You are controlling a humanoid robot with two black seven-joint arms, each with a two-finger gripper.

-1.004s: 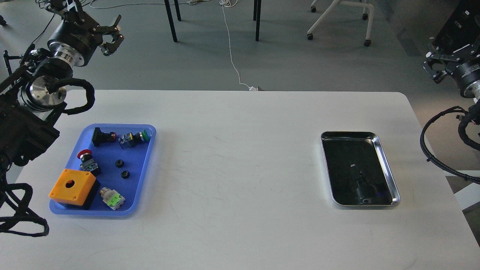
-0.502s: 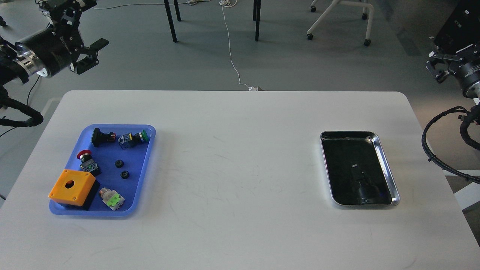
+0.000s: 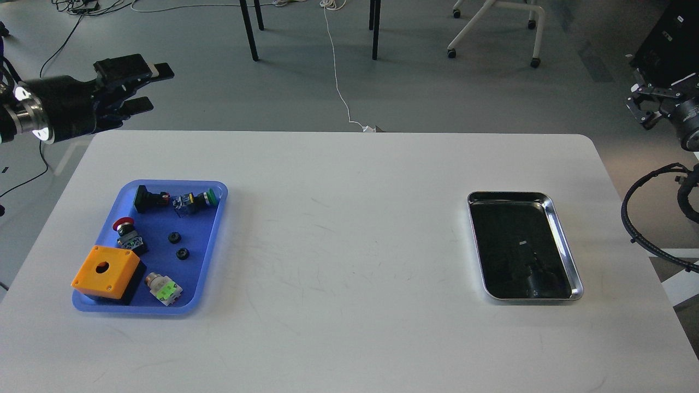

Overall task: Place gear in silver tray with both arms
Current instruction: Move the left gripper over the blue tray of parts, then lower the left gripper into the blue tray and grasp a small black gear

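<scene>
The silver tray (image 3: 563, 240) lies empty at the right of the white table (image 3: 349, 229). Two small black gear-like rings (image 3: 174, 237) (image 3: 182, 254) lie in the blue tray (image 3: 158, 229) at the left. My left gripper (image 3: 154, 86) is open and empty. It hovers beyond the table's far left corner, well behind the blue tray, pointing right. My right gripper (image 3: 645, 105) is small and dark at the right edge, off the table and behind the silver tray. Its fingers are spread open.
The blue tray also holds an orange box (image 3: 105, 271), a red push button (image 3: 124, 228), a green push button (image 3: 203, 199), a black switch (image 3: 146, 198) and a green-tagged part (image 3: 164, 289). Chair and table legs stand on the floor behind the table.
My left arm has swung out to the left and lowered. Its gripper now lies level and points right instead of being raised. My right gripper has drifted slightly right and down.
</scene>
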